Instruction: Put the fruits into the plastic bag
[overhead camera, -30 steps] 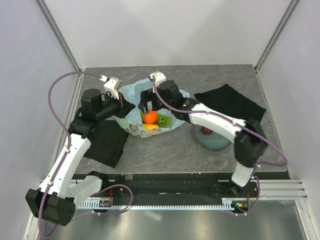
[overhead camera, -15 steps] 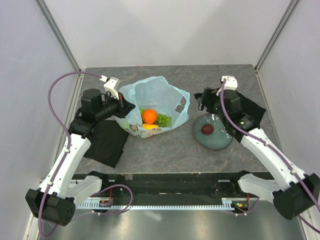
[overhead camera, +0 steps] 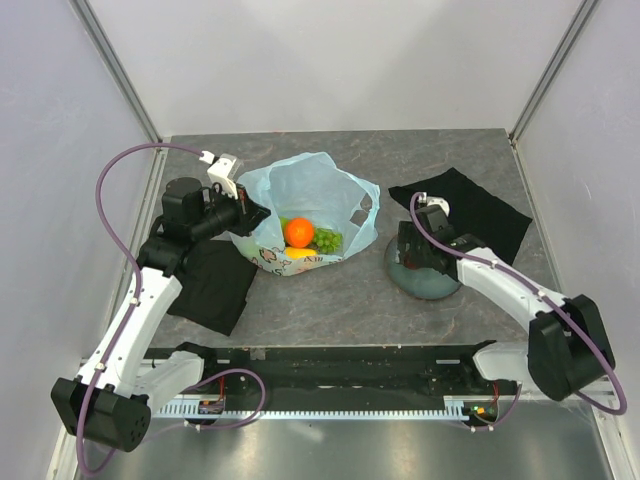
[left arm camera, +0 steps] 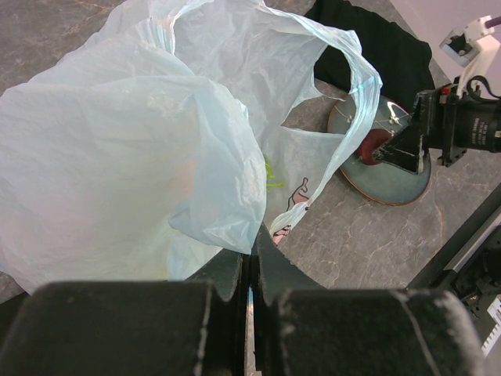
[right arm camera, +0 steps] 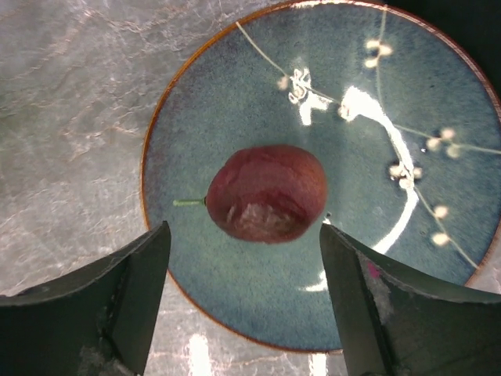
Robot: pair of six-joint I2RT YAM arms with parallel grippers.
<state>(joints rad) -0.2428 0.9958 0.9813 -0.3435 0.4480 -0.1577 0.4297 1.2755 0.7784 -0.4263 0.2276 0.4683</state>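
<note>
The light-blue plastic bag stands open at mid table, with an orange, green grapes and a yellow fruit inside. My left gripper is shut on the bag's left rim, and the film is pinched between its fingers in the left wrist view. A dark red round fruit with a short green stem lies on the grey-blue plate. My right gripper is open just above it, one finger on each side, not touching. In the top view the gripper hides the fruit.
The plate sits right of the bag. One black cloth lies under my left arm, another behind the plate. The left wrist view shows the bag, plate and red fruit.
My right arm left the bag mouth, swung out to the right and has come down low over the plate, open around the dark red fruit. Left arm and bag have not moved.
</note>
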